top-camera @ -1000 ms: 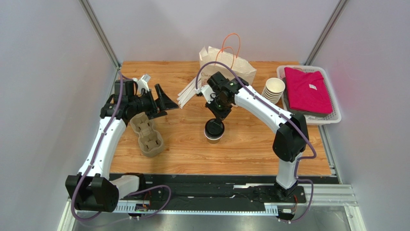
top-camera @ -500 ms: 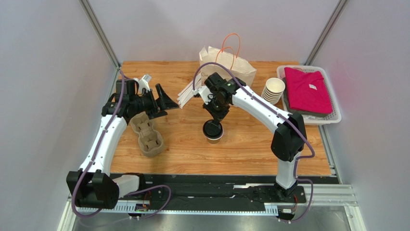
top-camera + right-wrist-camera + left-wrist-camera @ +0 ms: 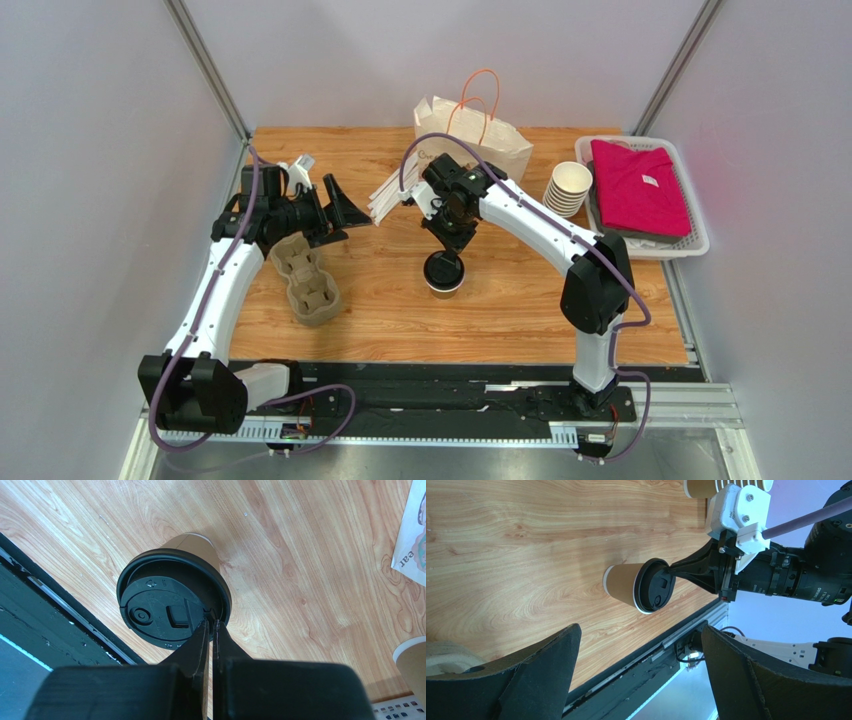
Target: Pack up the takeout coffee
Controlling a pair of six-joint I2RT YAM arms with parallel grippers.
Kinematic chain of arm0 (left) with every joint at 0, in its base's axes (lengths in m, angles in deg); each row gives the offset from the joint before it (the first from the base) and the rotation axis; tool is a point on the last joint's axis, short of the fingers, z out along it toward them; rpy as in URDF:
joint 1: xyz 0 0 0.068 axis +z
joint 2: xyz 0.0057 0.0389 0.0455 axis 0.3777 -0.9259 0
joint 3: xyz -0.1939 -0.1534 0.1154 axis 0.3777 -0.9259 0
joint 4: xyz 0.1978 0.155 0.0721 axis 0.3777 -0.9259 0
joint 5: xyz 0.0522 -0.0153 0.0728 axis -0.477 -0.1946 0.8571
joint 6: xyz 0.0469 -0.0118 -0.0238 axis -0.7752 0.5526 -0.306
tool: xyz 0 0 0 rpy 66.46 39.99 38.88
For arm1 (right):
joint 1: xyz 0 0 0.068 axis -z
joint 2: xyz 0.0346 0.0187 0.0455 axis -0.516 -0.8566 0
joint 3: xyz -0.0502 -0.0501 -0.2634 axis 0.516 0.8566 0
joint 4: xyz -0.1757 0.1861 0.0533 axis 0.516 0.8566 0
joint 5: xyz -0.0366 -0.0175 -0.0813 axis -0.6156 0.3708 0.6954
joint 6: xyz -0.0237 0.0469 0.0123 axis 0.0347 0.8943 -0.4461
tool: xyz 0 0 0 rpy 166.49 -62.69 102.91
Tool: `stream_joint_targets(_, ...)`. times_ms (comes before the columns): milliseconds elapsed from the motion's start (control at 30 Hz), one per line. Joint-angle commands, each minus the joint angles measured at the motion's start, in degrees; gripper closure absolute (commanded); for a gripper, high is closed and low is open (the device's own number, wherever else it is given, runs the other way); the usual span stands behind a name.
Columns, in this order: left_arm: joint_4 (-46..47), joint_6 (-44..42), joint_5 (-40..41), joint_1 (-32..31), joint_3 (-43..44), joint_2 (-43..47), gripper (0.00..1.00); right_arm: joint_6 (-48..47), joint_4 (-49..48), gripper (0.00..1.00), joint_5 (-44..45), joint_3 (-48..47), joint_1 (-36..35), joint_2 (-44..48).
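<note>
The cup (image 3: pixel 444 272) stands upright just nearside of the bag (image 3: pixel 492 140), the right gripper (image 3: pixel 210 626) pinched on its rim and the left gripper (image 3: pixel 641 645) wide open to the bag's left.

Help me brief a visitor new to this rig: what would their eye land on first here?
Mid-table, the black-lidded takeout coffee, with the right hand pinching the lid's rim from above. Behind it sits a pale paper bag with orange handles, and at the far right a bright pink shirt lies folded in a white basket.
</note>
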Motion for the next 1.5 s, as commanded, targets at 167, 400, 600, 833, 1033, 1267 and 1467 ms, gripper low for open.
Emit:
stream_joint_targets(167, 1.18, -0.95, -1.26, -0.07, 1.00, -1.03, 0.01, -0.75, 0.59, 1.00, 0.28, -2.48, -0.52, -0.94)
stream_joint_targets(400, 0.91, -1.22, -1.35, -0.07, 0.91, -1.47, 0.01, -1.10, 1.81, 0.98, -0.51, -3.01, -0.52, -1.21)
stream_joint_targets(600, 0.91, -1.22, -1.52, -0.07, 1.00, -1.82, 0.01, -1.45, 2.25, 0.91, -1.04, -3.27, -0.43, -1.12)
stream_joint_targets(833, 0.82, -1.22, -1.35, -0.16, 0.92, -1.73, 0.01, -1.63, 2.34, 0.81, -1.22, -3.63, -0.52, -1.03)
stream_joint_targets(1033, 1.61, -2.09, -2.57, 0.01, 1.18, -1.64, 0.01, -2.24, 2.78, 0.64, -0.16, -5.12, -0.52, -0.50)
stream_joint_targets(1267, 10.21, -6.30, -9.68, 0.19, -0.49, 3.35, 0.01, -3.21, 3.75, 0.40, -3.40, -10.83, 2.54, 5.11)
stream_joint_targets(1467, 21.82, -6.85, -18.02, 0.02, -2.60, 8.55, 0.01, 5.01, -5.43, 0.32, -24.12, -1.10, 12.39, 17.83)
